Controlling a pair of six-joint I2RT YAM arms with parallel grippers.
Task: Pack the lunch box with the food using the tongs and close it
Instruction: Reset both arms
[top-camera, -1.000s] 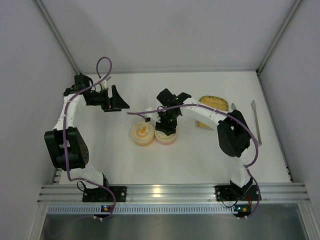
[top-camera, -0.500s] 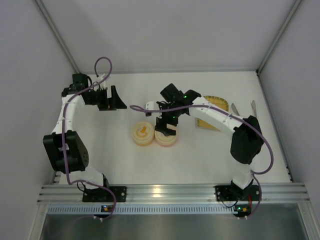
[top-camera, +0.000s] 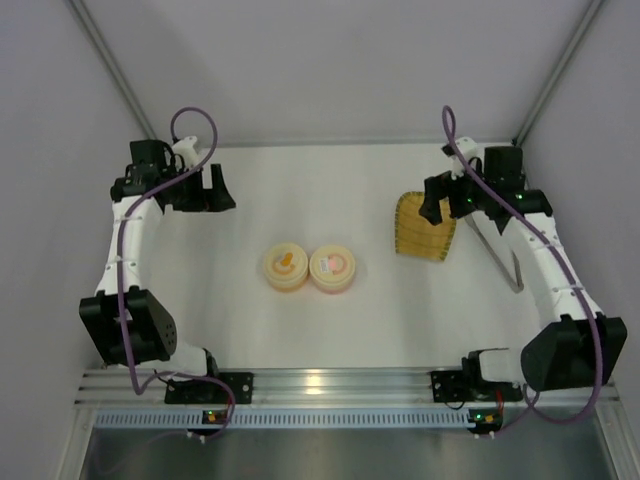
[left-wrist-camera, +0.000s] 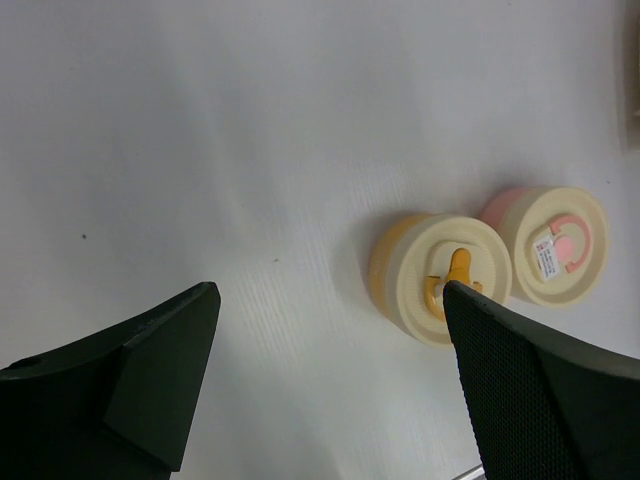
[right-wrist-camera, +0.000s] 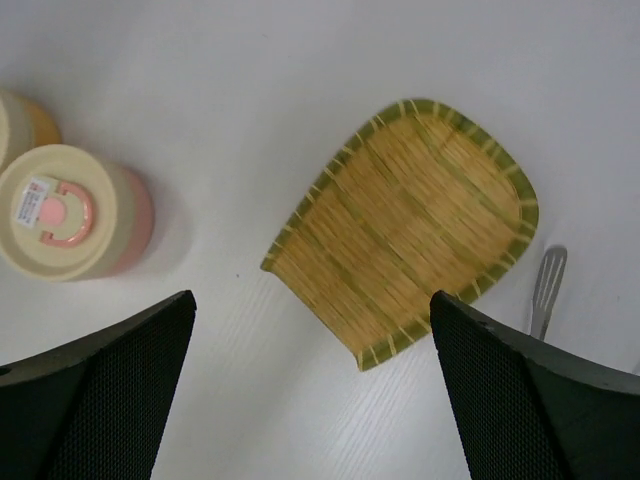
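Since both lids (left-wrist-camera: 452, 278) sit on the two lunch boxes (top-camera: 309, 268) at table (top-camera: 300, 190) centre, task looks done: left gripper (top-camera: 215, 188) and right gripper (top-camera: 436, 206) hang open, empty, parked near far corners for clearance; tongs (right-wrist-camera: 546, 285) lie along right edge.

I find no words or numbers I can read. The pink tub's lid (left-wrist-camera: 557, 243), at the right of my left wrist view, carries a small white sticker (left-wrist-camera: 545, 258) with fine print too small to make out. The yellow tub's lid (left-wrist-camera: 452, 278) beside it bears only an orange picture, no lettering.
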